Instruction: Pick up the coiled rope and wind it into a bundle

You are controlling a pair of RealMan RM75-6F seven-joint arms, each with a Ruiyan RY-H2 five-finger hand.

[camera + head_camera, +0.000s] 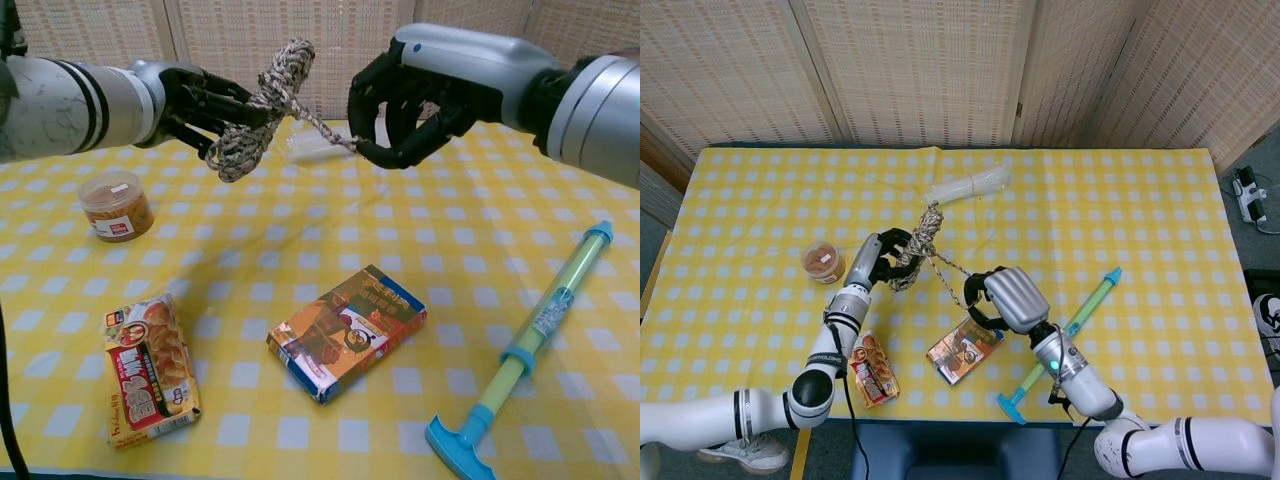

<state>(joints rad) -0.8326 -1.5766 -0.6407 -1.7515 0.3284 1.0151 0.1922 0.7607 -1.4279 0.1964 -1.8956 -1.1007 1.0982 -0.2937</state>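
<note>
Both hands hold the mottled rope aloft — bundled left, strand taut right

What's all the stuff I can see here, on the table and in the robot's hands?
rope: one, mottled tan and brown, bundle held in the air, a strand running to the right hand
jar: one, brown with red label, left part of table
snack pack: one, red and orange, near left edge
box: one, orange and dark, near middle
pump: one, blue and green, right side
plastic roll: one, clear, far middle
tablecloth: one, yellow and white checks
left hand: black fingers, grips the bundle
right hand: black fingers, holds a loop of the strand
</note>
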